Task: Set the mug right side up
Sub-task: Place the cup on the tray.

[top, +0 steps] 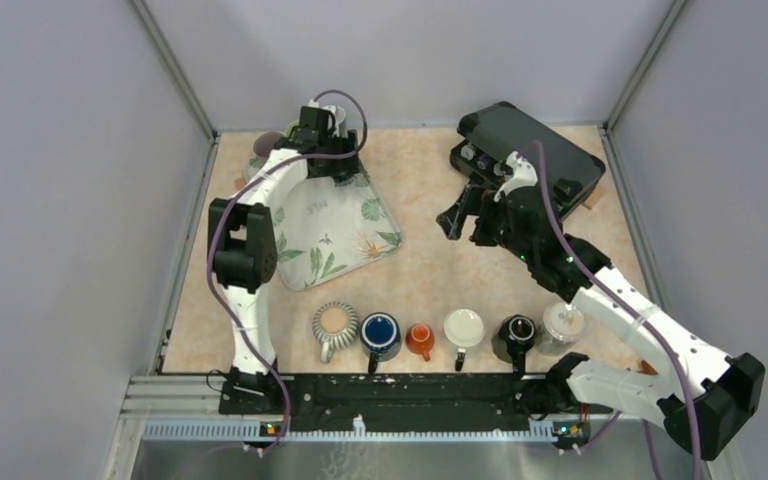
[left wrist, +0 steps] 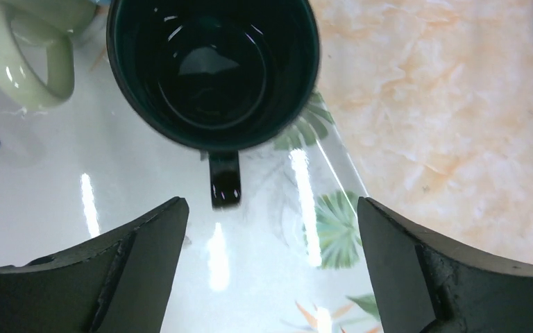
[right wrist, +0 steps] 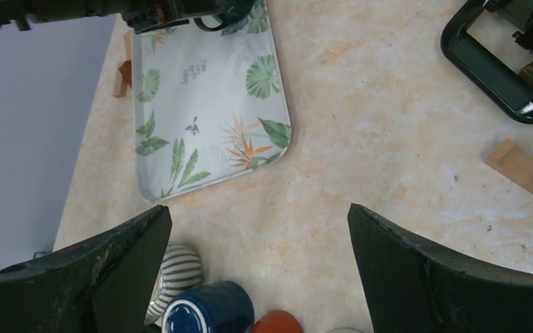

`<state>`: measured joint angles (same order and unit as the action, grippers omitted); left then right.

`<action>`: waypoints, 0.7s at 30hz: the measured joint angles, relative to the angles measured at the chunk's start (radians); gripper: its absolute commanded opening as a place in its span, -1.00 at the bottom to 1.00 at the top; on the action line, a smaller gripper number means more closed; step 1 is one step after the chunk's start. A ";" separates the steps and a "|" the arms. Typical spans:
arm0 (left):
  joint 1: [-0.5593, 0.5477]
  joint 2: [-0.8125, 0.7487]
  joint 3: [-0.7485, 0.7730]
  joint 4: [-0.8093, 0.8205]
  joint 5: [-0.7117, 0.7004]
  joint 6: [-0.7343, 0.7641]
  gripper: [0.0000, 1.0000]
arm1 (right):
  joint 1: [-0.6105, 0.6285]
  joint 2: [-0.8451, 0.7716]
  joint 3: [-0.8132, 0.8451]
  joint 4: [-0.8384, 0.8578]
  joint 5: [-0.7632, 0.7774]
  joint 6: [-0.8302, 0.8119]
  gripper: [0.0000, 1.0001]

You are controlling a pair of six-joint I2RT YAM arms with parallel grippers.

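Note:
A dark green mug (left wrist: pixel 213 69) stands upright on the leaf-patterned tray (left wrist: pixel 132 229). Its open mouth faces the left wrist camera and its handle (left wrist: pixel 224 180) points toward the gripper. My left gripper (left wrist: pixel 271 236) is open and empty just behind the handle, not touching the mug. In the top view the left gripper (top: pixel 322 118) is at the tray's far end and covers the mug. My right gripper (right wrist: pixel 260 263) is open and empty above the bare table, right of the tray (right wrist: pixel 201 104); it also shows in the top view (top: pixel 465 228).
A pale green mug (left wrist: pixel 21 55) stands just left of the dark one. Along the near edge is a row of mugs: striped (top: pixel 335 325), blue (top: pixel 381 333), orange (top: pixel 420 340), white (top: pixel 463 328), black (top: pixel 515 335), and a clear glass (top: pixel 563 325). A black case (top: pixel 535 150) sits far right, with a wooden block (right wrist: pixel 524 170) near it.

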<state>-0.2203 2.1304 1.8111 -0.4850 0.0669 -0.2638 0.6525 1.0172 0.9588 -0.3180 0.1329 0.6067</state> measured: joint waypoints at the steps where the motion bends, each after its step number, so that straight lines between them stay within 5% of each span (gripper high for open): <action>1: 0.000 -0.025 -0.022 0.003 0.010 -0.003 0.97 | 0.000 0.006 0.005 -0.013 -0.001 -0.003 0.98; 14: -0.022 -0.414 -0.354 0.054 0.164 -0.049 0.97 | 0.019 0.072 0.026 -0.275 0.014 -0.011 0.98; 21: -0.069 -0.563 -0.520 0.070 0.236 -0.050 0.97 | 0.196 0.072 0.026 -0.458 0.080 0.074 0.98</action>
<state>-0.2893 1.5677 1.2907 -0.4152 0.3031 -0.3134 0.8482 1.0897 0.9848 -0.7761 0.2131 0.6807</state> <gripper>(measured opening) 0.986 0.988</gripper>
